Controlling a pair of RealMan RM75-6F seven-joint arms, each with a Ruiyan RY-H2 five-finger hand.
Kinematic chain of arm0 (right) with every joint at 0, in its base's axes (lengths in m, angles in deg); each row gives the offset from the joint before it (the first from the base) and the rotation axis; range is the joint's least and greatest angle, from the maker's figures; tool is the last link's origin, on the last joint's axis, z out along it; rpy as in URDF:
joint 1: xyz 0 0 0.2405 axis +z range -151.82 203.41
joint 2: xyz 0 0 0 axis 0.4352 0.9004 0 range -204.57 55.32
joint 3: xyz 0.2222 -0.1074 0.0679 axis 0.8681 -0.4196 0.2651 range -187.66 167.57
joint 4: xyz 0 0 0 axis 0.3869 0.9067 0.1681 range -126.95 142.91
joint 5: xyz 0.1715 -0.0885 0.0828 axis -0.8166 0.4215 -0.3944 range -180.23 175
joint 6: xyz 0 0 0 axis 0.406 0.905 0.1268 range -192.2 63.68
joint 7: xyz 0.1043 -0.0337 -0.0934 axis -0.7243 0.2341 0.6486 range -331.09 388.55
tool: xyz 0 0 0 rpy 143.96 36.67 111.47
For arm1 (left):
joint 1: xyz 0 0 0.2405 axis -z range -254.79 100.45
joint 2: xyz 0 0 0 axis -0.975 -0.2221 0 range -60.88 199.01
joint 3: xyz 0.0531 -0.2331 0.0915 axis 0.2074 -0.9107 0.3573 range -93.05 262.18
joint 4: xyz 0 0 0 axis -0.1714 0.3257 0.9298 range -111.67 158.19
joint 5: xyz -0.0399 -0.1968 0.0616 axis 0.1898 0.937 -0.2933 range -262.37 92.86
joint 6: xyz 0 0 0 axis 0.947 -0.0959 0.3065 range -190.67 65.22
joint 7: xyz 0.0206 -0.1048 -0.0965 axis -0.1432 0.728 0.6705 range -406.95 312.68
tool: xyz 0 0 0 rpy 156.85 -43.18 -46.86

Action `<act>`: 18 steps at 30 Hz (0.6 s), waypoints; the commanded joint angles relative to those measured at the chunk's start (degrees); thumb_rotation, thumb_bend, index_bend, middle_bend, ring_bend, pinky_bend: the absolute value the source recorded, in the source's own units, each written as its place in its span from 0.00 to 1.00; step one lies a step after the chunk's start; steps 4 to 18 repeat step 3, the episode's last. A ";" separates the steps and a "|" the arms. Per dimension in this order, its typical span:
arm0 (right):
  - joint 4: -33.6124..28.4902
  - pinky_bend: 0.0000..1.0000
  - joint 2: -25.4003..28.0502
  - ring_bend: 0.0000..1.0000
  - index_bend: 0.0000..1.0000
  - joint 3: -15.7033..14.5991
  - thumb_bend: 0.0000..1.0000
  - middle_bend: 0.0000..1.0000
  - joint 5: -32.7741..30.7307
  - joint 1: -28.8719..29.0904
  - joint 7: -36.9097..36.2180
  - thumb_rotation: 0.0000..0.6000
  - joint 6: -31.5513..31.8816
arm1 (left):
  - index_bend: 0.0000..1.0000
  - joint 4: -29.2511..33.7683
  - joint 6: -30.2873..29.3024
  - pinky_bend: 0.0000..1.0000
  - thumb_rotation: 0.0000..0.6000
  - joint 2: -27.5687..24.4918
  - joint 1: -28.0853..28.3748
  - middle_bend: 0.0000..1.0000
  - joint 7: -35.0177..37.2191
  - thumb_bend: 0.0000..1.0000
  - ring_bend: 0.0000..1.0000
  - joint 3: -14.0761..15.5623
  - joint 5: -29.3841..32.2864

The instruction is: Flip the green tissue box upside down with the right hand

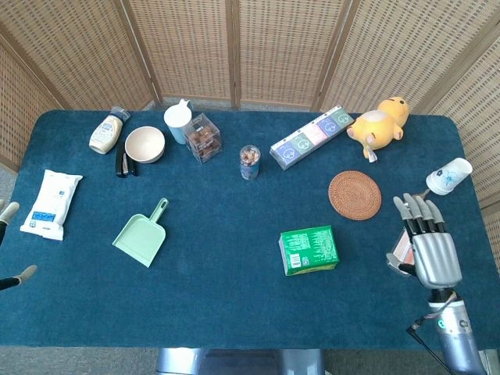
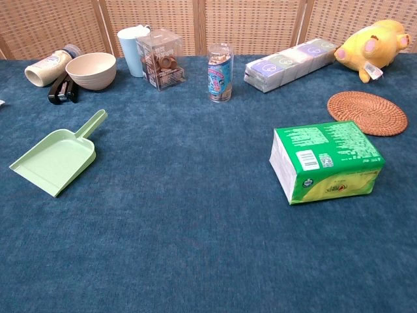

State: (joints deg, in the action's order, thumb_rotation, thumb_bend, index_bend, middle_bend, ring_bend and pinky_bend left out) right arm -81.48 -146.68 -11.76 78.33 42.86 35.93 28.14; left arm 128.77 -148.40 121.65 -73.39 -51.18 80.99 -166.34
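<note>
Right hand (image 1: 432, 248) spread and empty near the table's right edge, well apart from the green tissue box (image 1: 308, 250).

We saw the fingers (image 1: 416, 216) extended and parted, pointing toward the far side, holding nothing, with a small pinkish packet (image 1: 401, 248) partly hidden beneath them. The box lay flat on the blue table (image 1: 219, 297), its printed panel facing up, near a round woven coaster (image 1: 355, 194). Beyond sat a yellow plush toy (image 1: 379, 123) and a row of tea packets (image 1: 311, 137). At the left edge we could make out only the fingertips of the left hand (image 1: 8, 242), so we could not tell its pose.
</note>
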 commanded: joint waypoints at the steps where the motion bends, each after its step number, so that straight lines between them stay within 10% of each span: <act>1: -0.41 0.08 0.76 0.00 0.02 -0.06 0.00 0.00 -0.72 -1.18 0.67 1.00 -0.59 | 0.00 0.19 -0.19 0.00 1.00 -0.11 -0.04 0.00 0.00 0.00 0.00 0.00 -0.23; 18: -0.27 0.08 1.14 0.00 0.02 0.46 0.00 0.00 -0.98 -1.63 0.06 1.00 -0.94 | 0.00 0.30 -0.45 0.00 1.00 -0.13 -0.13 0.00 -0.01 0.00 0.00 -0.01 -0.47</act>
